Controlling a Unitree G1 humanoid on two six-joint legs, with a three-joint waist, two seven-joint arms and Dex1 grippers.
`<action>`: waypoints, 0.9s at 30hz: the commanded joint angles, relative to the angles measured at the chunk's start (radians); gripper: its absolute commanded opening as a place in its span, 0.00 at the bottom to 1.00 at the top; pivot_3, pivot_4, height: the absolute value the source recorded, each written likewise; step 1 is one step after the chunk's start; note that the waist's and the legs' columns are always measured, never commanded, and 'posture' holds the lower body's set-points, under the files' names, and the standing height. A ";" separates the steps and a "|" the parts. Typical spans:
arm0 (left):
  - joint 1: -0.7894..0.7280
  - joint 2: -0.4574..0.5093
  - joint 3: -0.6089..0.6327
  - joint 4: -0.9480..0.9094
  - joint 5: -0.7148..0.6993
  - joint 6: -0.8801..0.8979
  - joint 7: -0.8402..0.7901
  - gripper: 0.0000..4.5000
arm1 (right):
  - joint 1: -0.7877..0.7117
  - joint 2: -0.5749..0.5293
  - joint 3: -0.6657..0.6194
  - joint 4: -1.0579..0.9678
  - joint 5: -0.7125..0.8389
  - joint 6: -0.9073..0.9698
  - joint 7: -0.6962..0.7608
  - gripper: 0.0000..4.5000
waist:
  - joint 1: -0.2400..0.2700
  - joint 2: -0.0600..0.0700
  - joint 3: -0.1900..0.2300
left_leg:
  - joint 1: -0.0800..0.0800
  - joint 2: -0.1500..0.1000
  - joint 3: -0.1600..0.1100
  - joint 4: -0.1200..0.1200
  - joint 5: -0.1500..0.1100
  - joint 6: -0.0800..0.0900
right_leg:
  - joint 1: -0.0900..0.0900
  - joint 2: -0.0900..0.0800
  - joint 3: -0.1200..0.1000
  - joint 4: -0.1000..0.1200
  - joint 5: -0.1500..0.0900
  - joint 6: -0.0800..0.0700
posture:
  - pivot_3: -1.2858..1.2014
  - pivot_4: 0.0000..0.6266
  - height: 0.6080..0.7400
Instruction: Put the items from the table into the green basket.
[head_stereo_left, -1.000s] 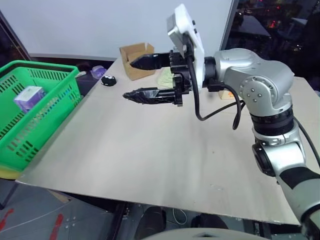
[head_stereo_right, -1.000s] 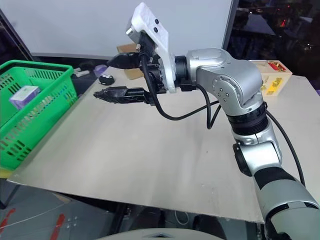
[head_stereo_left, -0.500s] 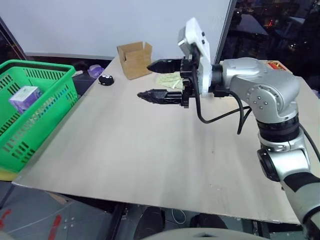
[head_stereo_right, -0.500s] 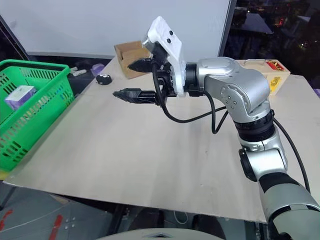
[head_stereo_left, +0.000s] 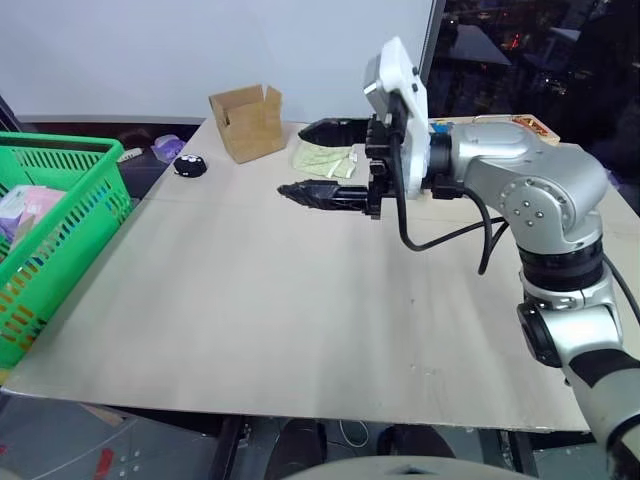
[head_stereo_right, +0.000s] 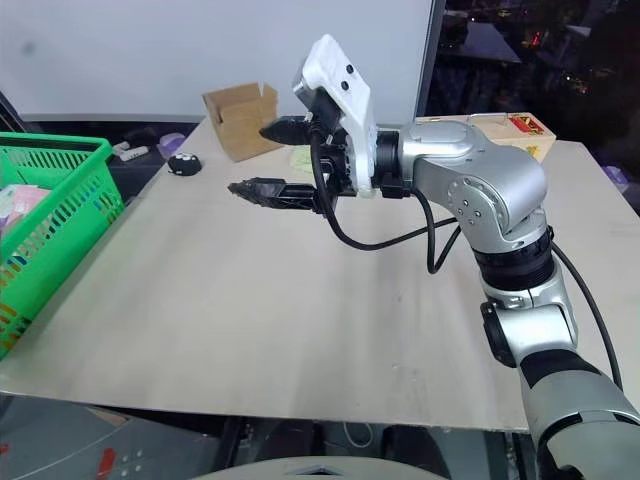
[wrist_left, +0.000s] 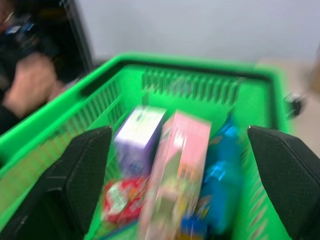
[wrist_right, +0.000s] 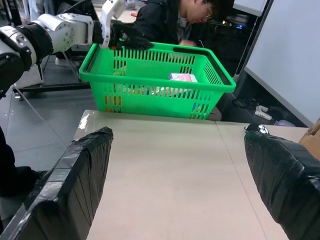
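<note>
The green basket (head_stereo_left: 60, 240) stands off the table's (head_stereo_left: 250, 300) left edge. Inside it a long pink carton (wrist_left: 177, 165) lies tilted between a purple box (wrist_left: 137, 135) and a blue pack (wrist_left: 220, 170). My left gripper (wrist_left: 179, 132) hangs open over the basket with nothing between its fingers; in the right wrist view the left gripper (wrist_right: 125, 39) shows above the basket's far rim. My right gripper (head_stereo_left: 293, 160) is held level over the far middle of the table, pointing left, open and empty.
Along the table's far edge sit a small cardboard box (head_stereo_left: 245, 120), a black round object (head_stereo_left: 188, 165), pale green sheets (head_stereo_left: 325, 160) and a yellow box with red print (head_stereo_right: 520, 125). A person (wrist_right: 175, 20) sits behind the basket.
The whole view has swung right, so the basket sits further left in the picture. A pink carton now shows in the basket beside the purple box. My right gripper has stayed open and hardly moved.
</note>
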 joint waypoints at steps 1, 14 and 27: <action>0.082 -0.072 0.068 -0.334 -0.126 0.153 -0.025 1.00 | -0.002 -0.010 -0.046 -0.043 0.012 -0.011 -0.007 1.00 | 0.001 0.000 0.000 | 0.000 0.000 0.000 0.000 0.000 0.000 | 0.000 0.000 0.000 0.000 0.000 0.000 | 0.56 0.00 1.00; 0.277 -0.520 -0.256 -1.196 -0.265 0.433 0.228 1.00 | 0.259 -0.142 -0.104 -0.212 -0.018 0.036 -0.120 1.00 | 0.004 0.003 -0.002 | 0.006 -0.002 0.001 0.000 0.000 0.000 | 0.007 -0.002 0.001 0.000 0.000 0.000 | 0.53 0.00 1.00; 0.328 -0.675 -0.466 -1.313 -0.162 0.428 0.359 1.00 | 0.818 -0.233 -0.195 -0.475 -0.238 -0.117 -0.343 1.00 | -0.069 0.013 -0.004 | 0.007 -0.001 0.003 0.001 0.000 0.001 | 0.007 0.011 0.008 -0.001 0.000 0.000 | 0.47 0.00 1.00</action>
